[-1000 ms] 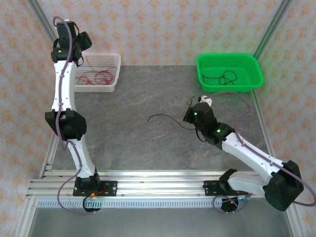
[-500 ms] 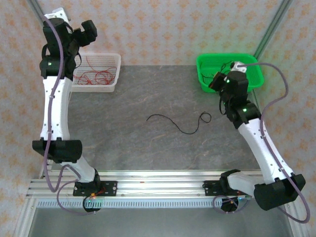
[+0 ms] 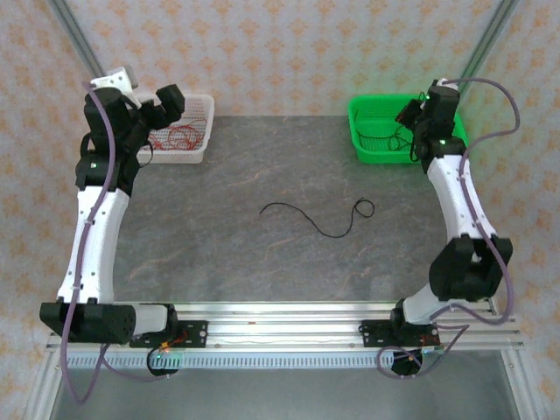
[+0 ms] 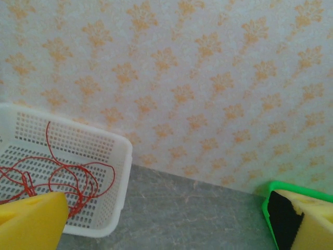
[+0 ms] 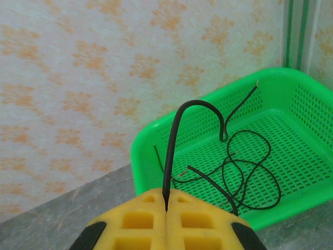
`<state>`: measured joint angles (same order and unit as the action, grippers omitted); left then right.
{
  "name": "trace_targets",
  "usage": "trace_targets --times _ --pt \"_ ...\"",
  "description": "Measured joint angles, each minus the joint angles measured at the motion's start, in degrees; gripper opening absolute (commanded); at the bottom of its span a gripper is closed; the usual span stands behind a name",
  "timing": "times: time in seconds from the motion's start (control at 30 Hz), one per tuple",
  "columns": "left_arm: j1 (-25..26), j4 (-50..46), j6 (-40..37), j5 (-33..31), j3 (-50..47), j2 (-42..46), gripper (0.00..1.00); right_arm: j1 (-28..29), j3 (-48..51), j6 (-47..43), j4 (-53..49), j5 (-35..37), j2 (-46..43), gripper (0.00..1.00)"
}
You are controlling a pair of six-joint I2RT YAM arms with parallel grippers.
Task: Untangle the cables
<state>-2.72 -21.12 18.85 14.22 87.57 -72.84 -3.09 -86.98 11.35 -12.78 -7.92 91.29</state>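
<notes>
Red cables (image 4: 62, 177): loose tangle inside white basket (image 4: 124, 177), far-left corner of surface (image 3: 262, 262). Black cables (image 5: 250, 166): curled in green basket (image 5: 148, 177), far-right corner. 1 more black cable (image 3: 319, 219): loose mid-surface, small loop at right end, well apart from both baskets. 1 black strand (image 5: 170, 151): arching up, over into green basket. Right pincer (image 5: 166, 205): clenched on black strand, just beside green basket. Left pincer (image 4: 166, 224): released, yellow pads (image 4: 31, 221) wide apart, near white basket, grasping nothing.
</notes>
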Motion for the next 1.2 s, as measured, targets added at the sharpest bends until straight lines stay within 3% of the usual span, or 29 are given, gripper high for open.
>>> trace_targets --times 0.2,0.57,0.93,1.2 --pt "3.7 0.2 0.8 0.3 -5.3 4.7 0.99 -2.5 -5.6 1.3 1.7 -2.4 11.7 0.00" --pt "15.5 0.3 1.3 -2.7 -14.7 8.1 0.99 -2.7 -22.9 6.3 2.1 -7.0 35.8 0.00" --pt "21.7 1.9 2.8 -4.2 -19.4 8.2 0.99 -2.7 -21.8 8.5 1.7 -9.6 40.5 0.44" --pt "21.9 5.8 4.9 -3.1 -23.7 8.2 0.99 -2.8 -17.6 6.9 1.6 -8.2 37.3 0.61"
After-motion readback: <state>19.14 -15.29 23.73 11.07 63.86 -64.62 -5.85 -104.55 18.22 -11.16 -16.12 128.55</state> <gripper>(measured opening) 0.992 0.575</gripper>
